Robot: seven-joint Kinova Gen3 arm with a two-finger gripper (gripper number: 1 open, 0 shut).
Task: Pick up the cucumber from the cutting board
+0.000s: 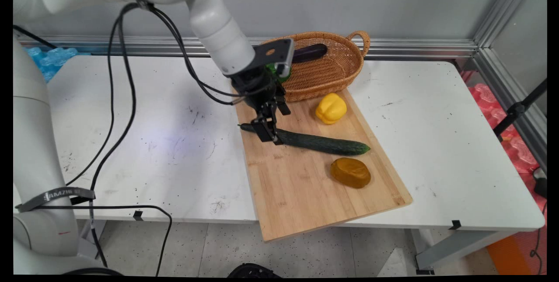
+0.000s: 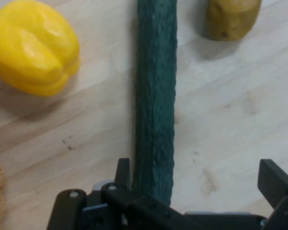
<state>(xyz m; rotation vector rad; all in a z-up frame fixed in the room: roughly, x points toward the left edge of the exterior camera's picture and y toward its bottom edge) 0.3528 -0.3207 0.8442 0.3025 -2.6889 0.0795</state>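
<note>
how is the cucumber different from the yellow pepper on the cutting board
The cucumber is long, thin and dark green; the yellow pepper is short, rounded and bright yellow. The gripper is above the cucumber's left part; the pepper sits untouched. Both lie on the wooden board.

A white rectangular tabletop [image 1: 436,142], scuffed and speckled with dark marks, stands before a plain grey wall [image 1: 371,2]; a silver aluminium rail [image 1: 415,48] runs along the wall's foot at the far edge; below the near edge lies a pale speckled tile floor [image 1: 305,251]; a grey metal table leg [image 1: 454,247] slants at right.
</note>
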